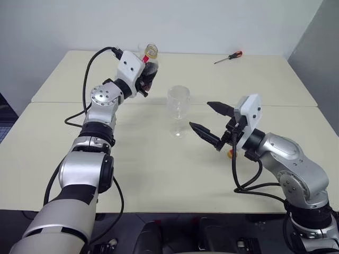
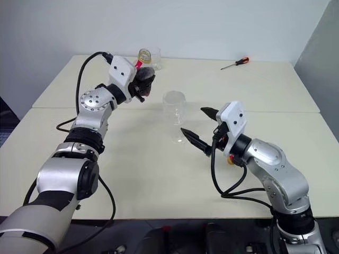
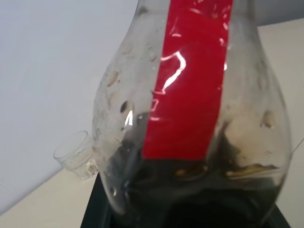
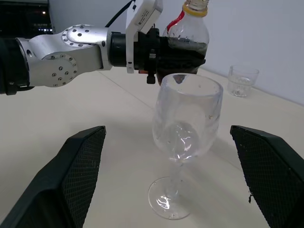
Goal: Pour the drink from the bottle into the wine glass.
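Bottle – gripped in left jaws | right jaws wide apart – flanking wine glass | tumbler behind

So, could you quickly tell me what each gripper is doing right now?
Left gripper: shut on the bottle, held upright above the table.
Right gripper: open, empty, facing the wine glass.

No readable text, brand, number or sign anywhere. The bottle carries a red label strip, plain, no lettering visible on it.
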Controlling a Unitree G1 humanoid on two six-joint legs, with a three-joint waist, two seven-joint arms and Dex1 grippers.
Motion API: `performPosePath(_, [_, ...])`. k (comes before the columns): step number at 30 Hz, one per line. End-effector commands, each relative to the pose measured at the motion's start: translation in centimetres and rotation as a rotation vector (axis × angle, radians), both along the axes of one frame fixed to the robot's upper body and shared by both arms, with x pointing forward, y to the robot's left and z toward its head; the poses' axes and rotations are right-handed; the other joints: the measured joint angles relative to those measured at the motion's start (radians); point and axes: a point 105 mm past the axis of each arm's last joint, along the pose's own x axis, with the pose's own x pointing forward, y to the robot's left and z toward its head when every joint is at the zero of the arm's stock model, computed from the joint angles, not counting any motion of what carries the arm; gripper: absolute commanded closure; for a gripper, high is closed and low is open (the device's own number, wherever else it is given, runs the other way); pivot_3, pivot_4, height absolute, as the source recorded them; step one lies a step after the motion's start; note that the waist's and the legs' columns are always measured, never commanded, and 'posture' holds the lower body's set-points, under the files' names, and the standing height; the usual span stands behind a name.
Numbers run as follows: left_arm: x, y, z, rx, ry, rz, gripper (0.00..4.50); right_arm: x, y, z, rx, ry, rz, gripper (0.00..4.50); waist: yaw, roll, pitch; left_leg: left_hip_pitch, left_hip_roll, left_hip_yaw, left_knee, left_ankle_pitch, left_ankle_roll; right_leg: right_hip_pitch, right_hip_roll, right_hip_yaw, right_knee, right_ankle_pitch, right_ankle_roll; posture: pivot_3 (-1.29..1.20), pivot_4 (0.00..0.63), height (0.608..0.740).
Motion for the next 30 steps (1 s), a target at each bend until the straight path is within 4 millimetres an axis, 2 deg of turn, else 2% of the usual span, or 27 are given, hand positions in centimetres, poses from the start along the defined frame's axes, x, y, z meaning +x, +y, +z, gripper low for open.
performPosePath(1, [-0.5, -1.3, 2.8, 0.093, -0.126, -0.047, 3.23, -0.1, 0.0, 1.1, 0.006, -0.045, -0.002, 0.0, 0.0, 0.0, 0.0, 0.0, 0.0, 0.0, 0.0, 0.0, 0.0, 0.0, 0.0, 0.0, 0.0, 0.0, 0.0, 0.0, 0.15, 0.74])
performPosePath(10, [-1.3, -2.4, 2.9, 0.279, -0.22, -0.098, 3.23, 0.4, 0.5, 2.2, 0.053, -0.054, 0.008, 0.0, 0.0, 0.0, 0.0, 0.0, 0.0, 0.0, 0.0, 0.0, 0.0, 0.0, 0.0, 0.0, 0.001, 0.0, 0.0, 0.0, 0.15, 0.74])
performPosePath(17, [-1.5, -2.6, 4.1, 0.354, -0.285, -0.103, 3.23, 0.6, 0.7, 3.7, 0.113, -0.076, 0.013, 0.0, 0.0, 0.0, 0.0, 0.0, 0.0, 0.0, 0.0, 0.0, 0.0, -0.001, 0.0, 0.0, 0.001, 0.0, 0.0, 0.0, 0.15, 0.74])
performPosePath(30, [-2.0, -2.3, 5.4, 0.469, -0.359, -0.105, 3.23, 0.9, 0.8, 3.7, 0.128, -0.061, -0.005, 0.0, -0.001, 0.0, 0.0, 0.0, 0.0, 0.001, 0.0, 0.0, 0.0, -0.001, 0.0, 0.0, 0.001, 0.0, 0.0, 0.0, 0.15, 0.74])
